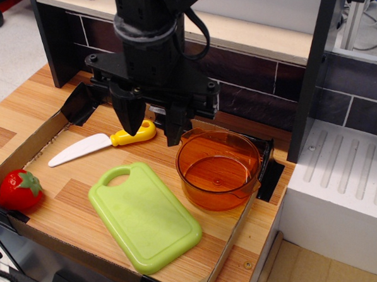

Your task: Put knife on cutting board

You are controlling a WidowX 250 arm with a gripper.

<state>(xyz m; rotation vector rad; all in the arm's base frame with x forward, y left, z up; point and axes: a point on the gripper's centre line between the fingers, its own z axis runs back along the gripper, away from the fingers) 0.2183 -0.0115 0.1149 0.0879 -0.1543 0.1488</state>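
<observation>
The knife (103,143) lies flat on the wooden table, white blade pointing left, yellow handle to the right. The light green cutting board (144,215) lies in front of it, bare, with its handle hole at the far left end. My gripper (154,129) hangs open over the knife's yellow handle end, its two black fingers spread apart, the left finger (129,115) well above the handle. It holds nothing.
A round orange transparent bowl (219,168) stands right of the board, close to the right finger. A red toy strawberry (19,189) sits at the left edge. A low cardboard rim (24,146) borders the work area. A dark tiled wall stands behind, and a white unit (343,196) to the right.
</observation>
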